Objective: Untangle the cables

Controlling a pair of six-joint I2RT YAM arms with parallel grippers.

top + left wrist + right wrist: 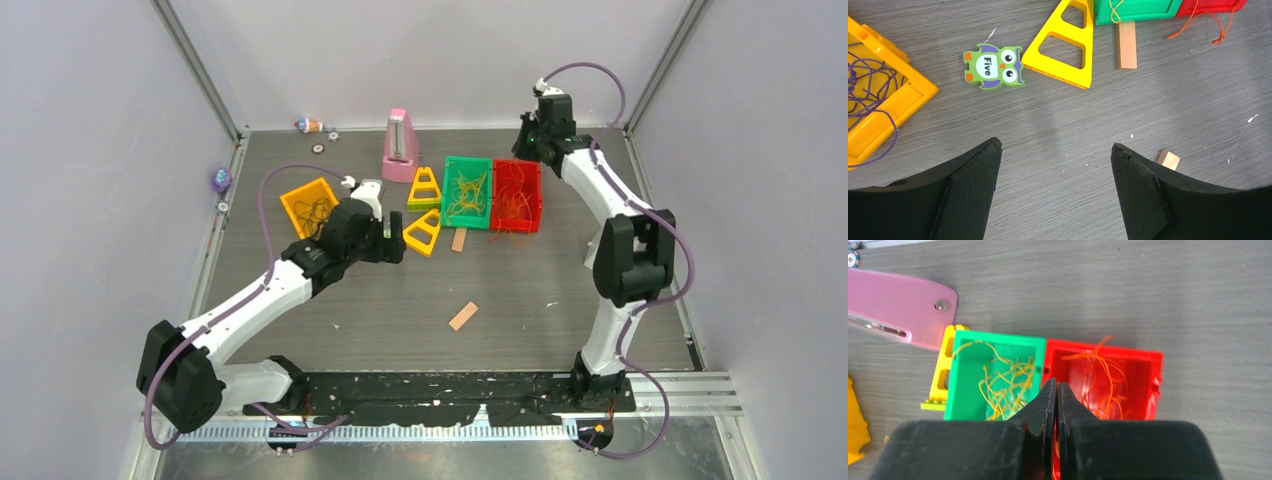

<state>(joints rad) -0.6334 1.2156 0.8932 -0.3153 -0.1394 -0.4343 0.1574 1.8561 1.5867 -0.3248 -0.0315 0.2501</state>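
Cables [1008, 377] lie colour-sorted in the yellow bin [290, 200], green bin [998, 342] and red bin [1108, 347] at the far side of the surface [1073, 115], with the left hand [1055, 150] open and the right hand [1056, 387] closed on a thin orange strand, so the next move is probably tucking in the trailing orange strand [1218, 32].

A: L arm [262, 290] doing what?
B: Reaching fwd and inward, lying low. The left gripper [1055, 147] is pointing down, jaws standing wide, holding nothing.
A: And R arm [625, 262]?
B: Elbow's sitting high, forearm is reaching toward the far side. The right gripper [1056, 385] is pressing its fingers together, prob. on a thin orange strand, tho the tips are hiding what's under them.
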